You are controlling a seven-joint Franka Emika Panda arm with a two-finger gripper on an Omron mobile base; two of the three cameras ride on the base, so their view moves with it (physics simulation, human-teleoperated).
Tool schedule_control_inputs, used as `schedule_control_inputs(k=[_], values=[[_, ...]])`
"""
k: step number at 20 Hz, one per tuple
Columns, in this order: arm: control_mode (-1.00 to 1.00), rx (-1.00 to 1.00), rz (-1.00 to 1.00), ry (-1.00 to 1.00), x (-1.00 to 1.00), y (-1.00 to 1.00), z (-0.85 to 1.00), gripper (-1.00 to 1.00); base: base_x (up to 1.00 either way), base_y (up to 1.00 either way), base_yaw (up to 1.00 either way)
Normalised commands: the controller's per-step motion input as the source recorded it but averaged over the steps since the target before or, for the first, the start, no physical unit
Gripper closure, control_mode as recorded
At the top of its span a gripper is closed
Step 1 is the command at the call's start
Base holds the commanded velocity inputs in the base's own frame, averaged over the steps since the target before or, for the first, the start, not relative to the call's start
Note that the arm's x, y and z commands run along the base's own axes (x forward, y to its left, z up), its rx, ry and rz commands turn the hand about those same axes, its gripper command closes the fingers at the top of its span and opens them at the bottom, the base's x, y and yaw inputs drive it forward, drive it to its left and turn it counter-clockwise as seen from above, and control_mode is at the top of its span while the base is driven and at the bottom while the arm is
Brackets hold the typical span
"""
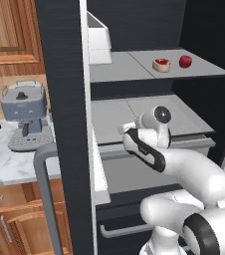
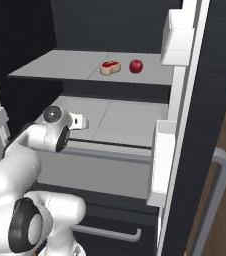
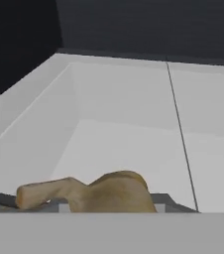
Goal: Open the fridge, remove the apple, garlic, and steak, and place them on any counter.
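— Where does the garlic (image 3: 106, 192) lie from our claw (image 2: 82, 121)?

— Right against it. In the hand view it sits at the very bottom edge, just where our tips would rise, low over the lower shelf (image 1: 134, 112) of the fridge (image 1: 209, 30). Its long axis runs crosswise to the hand: bulb in the middle, stem out to the view's left.

— Are we pinching it?

— We cannot tell. The bulb hides the tips, and from the base views the claw (image 1: 126, 129) is too small to read, so spread or pressed we can't say.

— And the rest?

— The steak (image 1: 161, 64) and apple (image 1: 185, 61) lie side by side on the upper shelf (image 1: 134, 69), apart, well above and behind the claw.

— What stands in our way?

— We judge it's the open door (image 1: 64, 99). The counter (image 1: 5, 159) with the coffee machine (image 1: 25, 112) lies beyond it to our left, so we'd need to draw back out of the fridge and around that door edge.
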Motion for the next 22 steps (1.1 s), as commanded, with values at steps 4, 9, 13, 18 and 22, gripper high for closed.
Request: schedule_control_inputs(k=[4, 9, 13, 18, 22], values=[[-1.0, 0.07, -0.11, -0.01, -0.83, -0.4, 0.97, 1.0, 0.0, 0.0, 0.0], [-1.0, 0.03, -0.13, 0.04, -0.9, -0.41, 0.84, 1.0, 0.0, 0.0, 0.0], [-1.0, 0.0, -0.14, 0.1, -0.81, -0.36, 0.69, 1.0, 0.0, 0.0, 0.0], [-1.0, 0.0, -0.03, 0.07, -0.67, -0.26, 0.54, 1.0, 0.0, 0.0, 0.0], [-1.0, 0.02, 0.0, 0.01, -0.62, -0.18, 0.66, 1.0, 0.0, 0.0, 0.0]])
